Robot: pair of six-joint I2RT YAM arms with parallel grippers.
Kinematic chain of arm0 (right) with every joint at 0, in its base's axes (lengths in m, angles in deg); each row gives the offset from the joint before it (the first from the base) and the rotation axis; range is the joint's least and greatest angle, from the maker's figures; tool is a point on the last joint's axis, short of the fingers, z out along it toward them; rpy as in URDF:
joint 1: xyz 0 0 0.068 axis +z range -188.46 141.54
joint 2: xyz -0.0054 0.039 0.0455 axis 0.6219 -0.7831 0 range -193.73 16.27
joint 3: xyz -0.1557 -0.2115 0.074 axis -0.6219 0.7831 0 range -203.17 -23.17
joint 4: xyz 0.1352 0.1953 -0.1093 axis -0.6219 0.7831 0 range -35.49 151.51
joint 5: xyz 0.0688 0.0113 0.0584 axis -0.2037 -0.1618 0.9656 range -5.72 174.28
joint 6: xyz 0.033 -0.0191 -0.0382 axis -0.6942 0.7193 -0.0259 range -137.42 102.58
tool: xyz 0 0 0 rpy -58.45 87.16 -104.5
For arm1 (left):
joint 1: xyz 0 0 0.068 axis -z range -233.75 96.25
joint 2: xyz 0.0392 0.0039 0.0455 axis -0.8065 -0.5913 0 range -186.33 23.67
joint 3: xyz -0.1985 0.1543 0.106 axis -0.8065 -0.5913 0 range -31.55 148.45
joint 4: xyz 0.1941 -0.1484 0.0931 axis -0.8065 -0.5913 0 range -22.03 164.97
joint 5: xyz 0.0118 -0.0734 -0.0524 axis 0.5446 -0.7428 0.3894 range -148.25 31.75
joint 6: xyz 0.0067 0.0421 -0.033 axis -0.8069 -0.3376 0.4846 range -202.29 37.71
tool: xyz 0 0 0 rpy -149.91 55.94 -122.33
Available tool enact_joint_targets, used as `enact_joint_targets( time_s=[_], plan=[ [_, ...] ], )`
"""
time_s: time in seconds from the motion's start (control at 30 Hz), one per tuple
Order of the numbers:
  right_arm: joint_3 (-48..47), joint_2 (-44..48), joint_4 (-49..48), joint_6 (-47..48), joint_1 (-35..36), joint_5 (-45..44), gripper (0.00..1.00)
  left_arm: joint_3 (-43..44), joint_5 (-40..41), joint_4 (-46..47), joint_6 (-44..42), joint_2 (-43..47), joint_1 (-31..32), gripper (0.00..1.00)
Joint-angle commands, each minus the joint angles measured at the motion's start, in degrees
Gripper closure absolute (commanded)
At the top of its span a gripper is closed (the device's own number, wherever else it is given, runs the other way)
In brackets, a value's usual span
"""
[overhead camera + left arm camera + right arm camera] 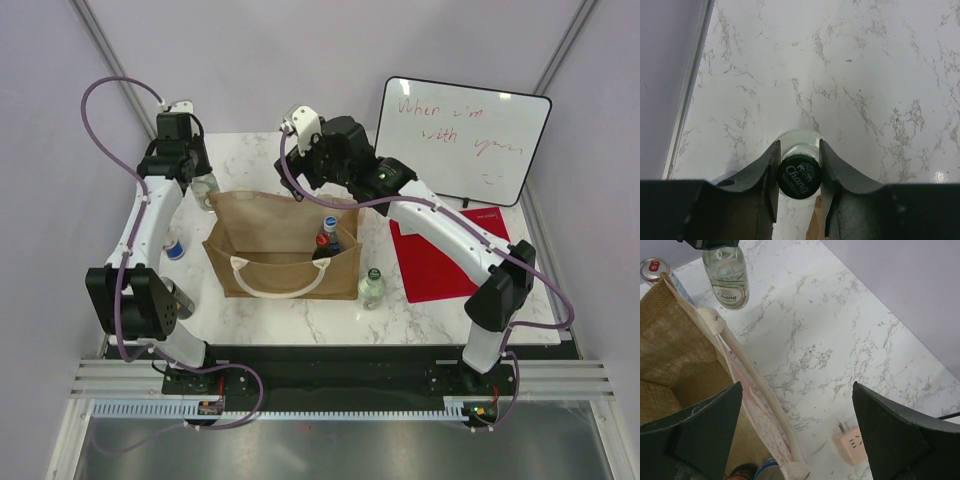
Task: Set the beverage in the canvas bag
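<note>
White-veined marble tabletop (440,320) fills the workspace, with pale walls around it and a whiteboard (465,140) bearing red handwriting propped at the far right. A red mat (440,260) lies flat on the right side, in front of the board.

The canvas bag (260,225) stands open in the middle of the table, its white handles (278,280) drooping over the rims. Inside, at its right end, a blue-capped bottle (329,224) and a red-capped bottle (322,240) stand upright. A clear green-capped bottle (372,286) stands on the marble just beside the bag's near right corner, and a blue-and-white can (174,248) sits to the bag's left.

The left gripper (799,167) pinches the neck of a clear Chang bottle (730,277), one finger on each side just under the green cap (799,176). This bottle is upright outside the bag, just beside its far left corner; whether its base touches the marble I cannot tell.

The right gripper (796,387) is spread wide and holds nothing. It hangs above the bag's far rim, one finger (705,425) over the bag's inside and the other over bare marble, with the rim and a white handle running between them. A small pinkish plug adapter (852,442) lies on the table near the outer finger.
</note>
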Motion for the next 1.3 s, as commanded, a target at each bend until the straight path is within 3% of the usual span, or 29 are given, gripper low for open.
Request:
enact_joint_targets(
  time_s=[0.0,0.6,1.27],
  plan=[
    [-1.26,3.97,-1.32,-3.26,0.21,-0.77,0.02,8.93,-1.68,2.95,-2.61,5.92,1.29,0.98],
    [5.95,10.56,-0.26,-5.46,0.56,2.66,0.02,26.78,-2.39,-8.39,-8.24,8.65,11.22,0.98],
    [9.9,14.95,-0.7,-5.98,1.17,2.14,0.02,39.26,-8.27,-15.51,-7.89,8.82,13.95,0.98]
  ],
)
